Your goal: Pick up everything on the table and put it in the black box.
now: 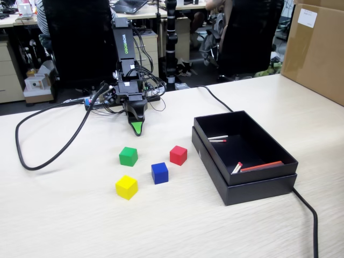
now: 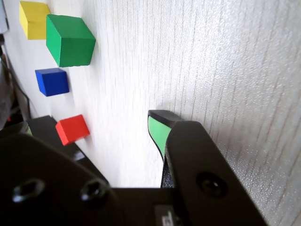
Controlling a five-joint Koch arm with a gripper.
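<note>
- Beige wood-grain table (image 1: 64, 215) fills the fixed view, with the gripper (image 1: 137, 128) pointing straight down at it, its green-lined tip just above the surface or touching it; which one cannot be told.
- Only one tapered tip shows there, the two fingers lying one behind the other, so whether they stand wide or narrow cannot be told. Nothing is seen between them.
- Four cubes sit on the table in front of the tip, towards the camera: the green cube (image 1: 128, 156) nearest, just ahead of the tip; the red cube (image 1: 178, 155) ahead and to the right; the blue cube (image 1: 159, 173) further out between those two; the yellow cube (image 1: 126, 187) furthest. All are apart from one another.
- Well right of the fingers lies the black box (image 1: 269, 185), open on top, its long axis running from the far left towards the near right. The red strip (image 1: 262, 166) and white sticks (image 1: 217, 138) lie inside it.
- A brown cardboard box (image 1: 317, 54) stands at the far right edge, and a black cable (image 1: 48, 156) loops across the table on the left.
- Turning to the wrist view, one finger (image 2: 157, 129) with a green inner face reaches towards the table (image 2: 211, 61); the second is not clearly seen.
- Ahead of it, in the upper left, sit the green cube (image 2: 70, 40), then the yellow cube (image 2: 34, 19) beyond; the blue cube (image 2: 51, 81) and red cube (image 2: 72, 129) lie lower left, the red one beside a corner of the black box (image 2: 44, 126).
</note>
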